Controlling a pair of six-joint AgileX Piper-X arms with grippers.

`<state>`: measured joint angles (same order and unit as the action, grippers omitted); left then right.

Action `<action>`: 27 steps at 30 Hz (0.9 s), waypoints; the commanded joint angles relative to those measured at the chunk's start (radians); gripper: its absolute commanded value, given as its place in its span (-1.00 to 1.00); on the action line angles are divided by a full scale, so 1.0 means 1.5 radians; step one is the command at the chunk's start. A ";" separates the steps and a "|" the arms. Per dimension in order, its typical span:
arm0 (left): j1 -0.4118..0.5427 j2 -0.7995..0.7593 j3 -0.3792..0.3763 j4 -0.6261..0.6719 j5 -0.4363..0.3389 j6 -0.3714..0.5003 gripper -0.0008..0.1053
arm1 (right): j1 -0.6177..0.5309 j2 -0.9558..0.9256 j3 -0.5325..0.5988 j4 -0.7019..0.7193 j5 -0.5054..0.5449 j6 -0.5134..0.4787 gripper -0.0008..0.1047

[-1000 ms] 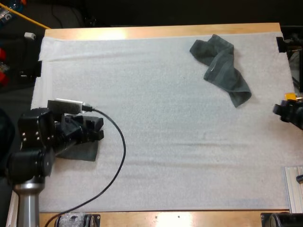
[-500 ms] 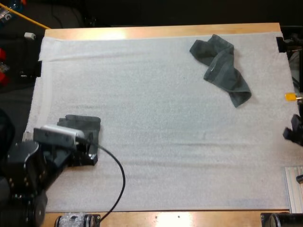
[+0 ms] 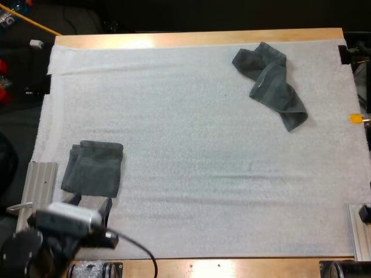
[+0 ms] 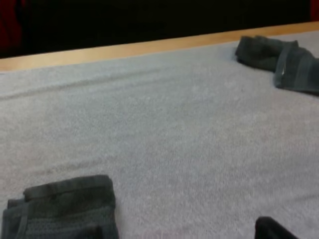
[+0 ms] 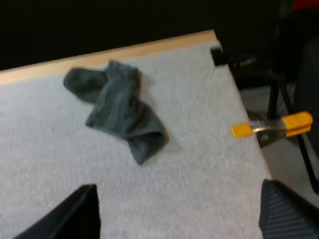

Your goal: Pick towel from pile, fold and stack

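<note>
Folded towel [image 3: 93, 168] flat at lower left of the white mat [image 3: 191, 174]. On its near side, left gripper [image 3: 91, 202] with fingers spread, grasping nothing, tips raised well above the table. Crumpled towel [image 3: 269, 84] at upper right of the mat, near the far edge of the wooden table [image 3: 197, 38], well apart from the folded one. Right gripper [image 5: 178, 191] likewise released, fingers wide, facing the crumpled towel and clear of it.
</note>
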<state>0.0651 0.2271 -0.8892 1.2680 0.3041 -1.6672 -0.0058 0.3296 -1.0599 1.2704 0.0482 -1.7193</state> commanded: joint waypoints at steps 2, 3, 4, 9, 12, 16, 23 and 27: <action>-0.003 -0.038 0.000 0.028 -0.007 0.011 0.13 | -0.002 -0.031 0.014 0.015 0.001 -0.008 0.23; -0.003 -0.048 0.000 0.036 -0.010 0.014 0.13 | -0.002 -0.036 0.017 0.019 0.001 -0.008 0.23; -0.003 -0.064 0.000 0.049 -0.015 0.019 0.13 | -0.002 -0.052 0.026 0.026 0.001 -0.008 0.23; -0.003 -0.137 0.000 0.120 -0.029 0.035 0.13 | -0.002 -0.116 0.068 0.065 0.001 -0.008 0.23; -0.003 -0.186 0.000 0.156 -0.029 0.037 0.13 | -0.002 -0.153 0.095 0.081 0.001 -0.008 0.23; -0.003 -0.252 0.000 0.192 -0.028 0.017 0.13 | -0.002 -0.210 0.128 0.104 0.001 -0.008 0.23; 0.003 -0.254 0.009 0.200 -0.027 0.011 0.13 | -0.002 -0.255 0.155 0.132 0.013 -0.006 0.23; 0.003 -0.254 0.010 0.196 -0.027 0.011 0.13 | -0.002 -0.256 0.156 0.129 0.032 -0.006 0.23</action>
<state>0.0696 -0.0147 -0.8740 1.5393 0.2630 -1.6442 -0.0058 -0.0131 -0.8265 1.4644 0.0908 -1.7193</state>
